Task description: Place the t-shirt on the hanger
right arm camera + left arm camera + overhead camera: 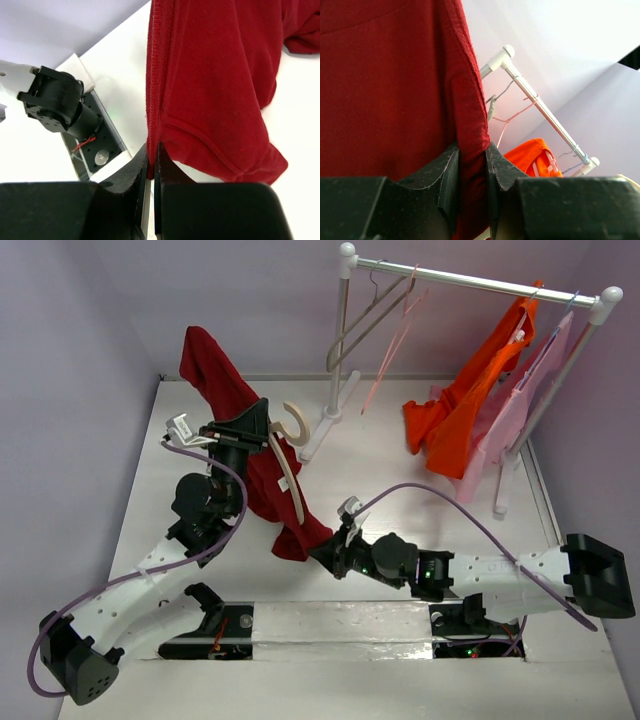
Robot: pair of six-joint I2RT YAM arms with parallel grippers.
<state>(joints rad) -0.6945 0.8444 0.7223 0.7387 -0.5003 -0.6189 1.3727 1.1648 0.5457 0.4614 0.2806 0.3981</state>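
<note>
The dark red t-shirt [215, 375] hangs in a long drape from the back left down to the table near the middle. The cream-beige hanger [296, 423] sticks out of the shirt, hook up, with one thick arm running down along the fabric. My left gripper [262, 422] is raised and shut on a thick fold of the t-shirt [395, 75], close beside the hanger's hook; its jaws [472, 155] pinch the fabric. My right gripper [322, 550] is well above the table and shut on the collar of the t-shirt [215, 75], the stitched edge between its jaws [152, 157].
A white clothes rack [470, 280] stands at the back right, holding a thin grey hanger [355, 325], a thin pink hanger [395, 335], an orange shirt [460, 410] and a pink shirt [520, 405]. Purple walls close in the left and back sides.
</note>
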